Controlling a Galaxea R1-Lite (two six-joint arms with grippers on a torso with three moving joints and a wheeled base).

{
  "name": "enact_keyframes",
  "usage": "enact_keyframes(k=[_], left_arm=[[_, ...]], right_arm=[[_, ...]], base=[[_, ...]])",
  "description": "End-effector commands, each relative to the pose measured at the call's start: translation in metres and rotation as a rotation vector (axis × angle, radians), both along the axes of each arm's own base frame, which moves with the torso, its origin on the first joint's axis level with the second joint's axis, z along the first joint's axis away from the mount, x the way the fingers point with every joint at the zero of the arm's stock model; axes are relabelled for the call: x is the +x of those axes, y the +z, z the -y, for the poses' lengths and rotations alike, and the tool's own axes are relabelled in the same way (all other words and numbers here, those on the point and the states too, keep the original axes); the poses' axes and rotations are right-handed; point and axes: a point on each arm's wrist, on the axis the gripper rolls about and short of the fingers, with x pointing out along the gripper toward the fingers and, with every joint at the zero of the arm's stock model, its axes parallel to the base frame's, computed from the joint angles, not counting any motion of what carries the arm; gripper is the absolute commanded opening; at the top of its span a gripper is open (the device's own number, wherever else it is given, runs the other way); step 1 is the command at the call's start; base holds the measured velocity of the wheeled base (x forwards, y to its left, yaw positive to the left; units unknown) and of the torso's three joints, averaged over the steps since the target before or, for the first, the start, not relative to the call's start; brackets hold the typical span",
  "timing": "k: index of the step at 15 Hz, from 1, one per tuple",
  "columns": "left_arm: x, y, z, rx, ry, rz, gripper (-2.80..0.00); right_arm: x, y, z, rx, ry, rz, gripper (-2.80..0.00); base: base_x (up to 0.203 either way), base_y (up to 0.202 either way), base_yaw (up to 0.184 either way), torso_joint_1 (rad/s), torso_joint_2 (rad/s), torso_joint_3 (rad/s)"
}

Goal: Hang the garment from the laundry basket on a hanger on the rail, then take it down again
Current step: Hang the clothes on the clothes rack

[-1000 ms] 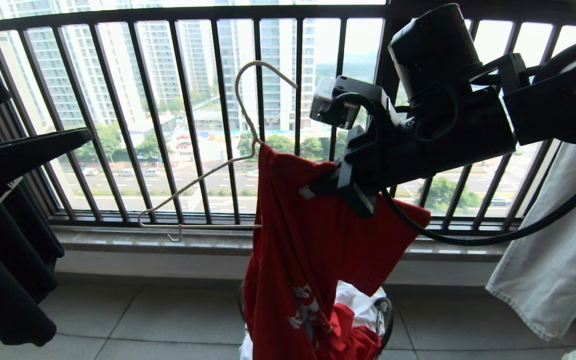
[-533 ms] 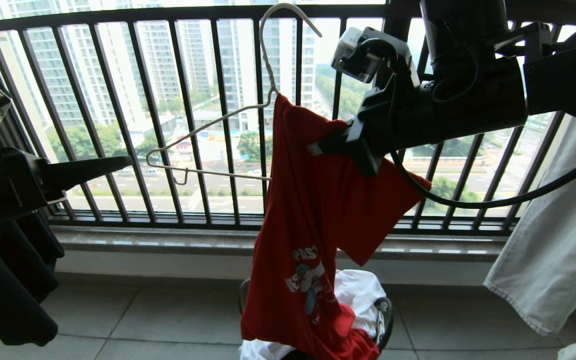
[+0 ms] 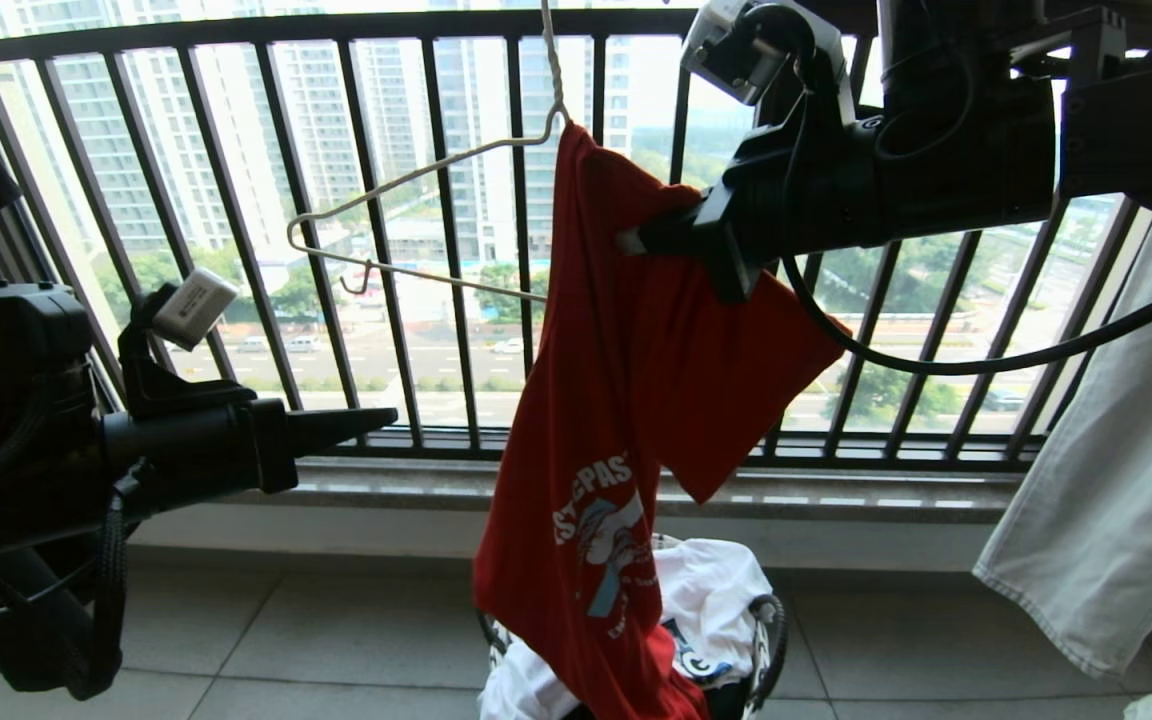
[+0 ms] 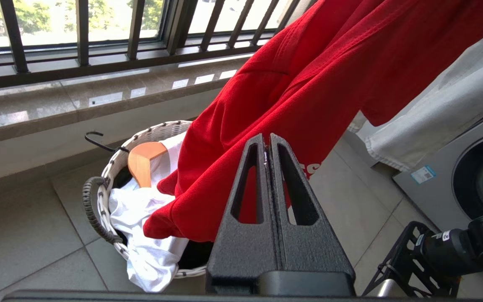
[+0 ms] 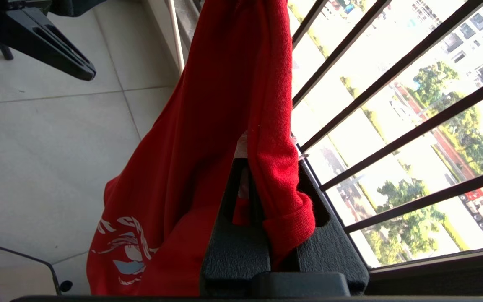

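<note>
Head view first: grey floor tiles [image 3: 356, 640] run below a stone sill [image 3: 416, 480] and black window railing [image 3: 386, 200]. Your right gripper [image 3: 636, 240], upper centre, is clamped on the red garment [image 3: 596, 420], which drapes from the hanger [image 3: 416, 220] toward the laundry basket [image 3: 771, 640] at bottom centre. Left wrist view: left gripper [image 4: 266, 144] is closed, empty, before the garment [image 4: 308, 92], basket [image 4: 99, 188] at lower left. Right wrist view: red cloth [image 5: 208, 126] pinched in the jaws.

"EPAS" on red garment [image 3: 596, 420]
</note>
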Motion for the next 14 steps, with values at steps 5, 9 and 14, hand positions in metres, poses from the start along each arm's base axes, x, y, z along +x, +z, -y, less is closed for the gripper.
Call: enact_keyframes(k=[5, 9, 14], left_arm=[[0.013, -0.011, 0.030, -0.119, 0.044, -0.048, 0.00], [0.011, -0.006, 0.030, -0.199, 0.043, -0.114, 0.00], [0.006, -0.003, 0.039, -0.209, 0.005, -0.122, 0.00]], right_arm=[[-0.010, 0.007, -0.004, 0.043, 0.018, -0.014, -2.80], [-0.016, 0.008, -0.012, 0.079, 0.038, -0.042, -2.80], [-0.025, 0.010, -0.029, 0.122, 0.084, -0.045, -2.80]], base=[[0.000, 0.000, 0.000, 0.000, 0.00, 0.000], [0.000, 0.000, 0.000, 0.000, 0.00, 0.000], [0.000, 0.000, 0.000, 0.000, 0.00, 0.000]])
